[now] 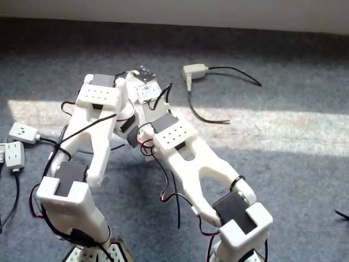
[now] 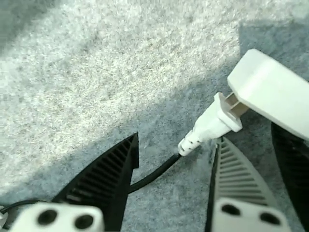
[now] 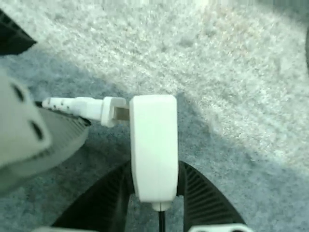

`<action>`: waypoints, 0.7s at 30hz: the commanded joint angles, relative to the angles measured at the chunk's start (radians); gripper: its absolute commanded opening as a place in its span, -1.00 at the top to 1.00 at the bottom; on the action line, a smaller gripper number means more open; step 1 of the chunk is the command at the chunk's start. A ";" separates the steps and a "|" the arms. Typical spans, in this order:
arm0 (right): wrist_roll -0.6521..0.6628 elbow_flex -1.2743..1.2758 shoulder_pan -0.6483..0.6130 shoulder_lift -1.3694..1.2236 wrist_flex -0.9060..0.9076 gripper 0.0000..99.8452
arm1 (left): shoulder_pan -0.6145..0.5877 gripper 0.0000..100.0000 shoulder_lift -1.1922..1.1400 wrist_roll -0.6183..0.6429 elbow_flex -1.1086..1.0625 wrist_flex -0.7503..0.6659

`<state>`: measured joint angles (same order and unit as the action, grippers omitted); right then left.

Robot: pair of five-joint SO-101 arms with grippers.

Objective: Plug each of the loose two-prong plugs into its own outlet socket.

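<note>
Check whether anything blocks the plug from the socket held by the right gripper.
Nothing visible does. The prongs of the plug already enter the socket in the right gripper, with some metal left showing.

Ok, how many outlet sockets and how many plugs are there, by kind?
Outlet sockets: 4 (two at the left edge, one far side, one in the right gripper)
Two-prong plugs: 2 (one at the held socket, one at the far socket)
Total: 6

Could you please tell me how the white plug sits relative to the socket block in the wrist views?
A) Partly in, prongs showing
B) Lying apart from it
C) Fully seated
A: the plug has its metal prongs showing between its body and the socket block.
</note>
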<state>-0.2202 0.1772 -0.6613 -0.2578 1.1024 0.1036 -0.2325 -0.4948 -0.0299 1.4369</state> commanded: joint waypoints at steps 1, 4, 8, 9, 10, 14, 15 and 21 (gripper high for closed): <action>-0.012 0.036 0.025 0.110 -0.054 0.84 | 0.024 0.51 0.031 -0.035 0.022 -0.003; -0.012 0.108 0.005 0.156 -0.094 0.84 | 0.028 0.51 0.038 -0.032 0.027 -0.005; -0.012 0.166 -0.025 0.180 -0.102 0.84 | 0.019 0.51 0.031 0.046 0.088 -0.008; -0.012 0.171 -0.028 0.180 -0.102 0.84 | 0.013 0.51 0.031 0.083 0.104 -0.017; -0.012 0.173 -0.028 0.180 -0.102 0.84 | 0.008 0.51 0.031 0.114 0.114 -0.023; -0.011 0.173 -0.022 0.177 -0.102 0.84 | 0.001 0.51 0.031 0.138 0.133 -0.026; -0.011 0.174 -0.022 0.177 -0.102 0.84 | 0.001 0.51 0.030 0.137 0.130 -0.026; -0.011 0.177 -0.022 0.177 -0.102 0.84 | -0.042 0.72 0.030 0.138 0.130 -0.026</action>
<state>-0.2248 0.3460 -0.6797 -0.0875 1.0012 0.0959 -0.2340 -0.3675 0.0345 1.4293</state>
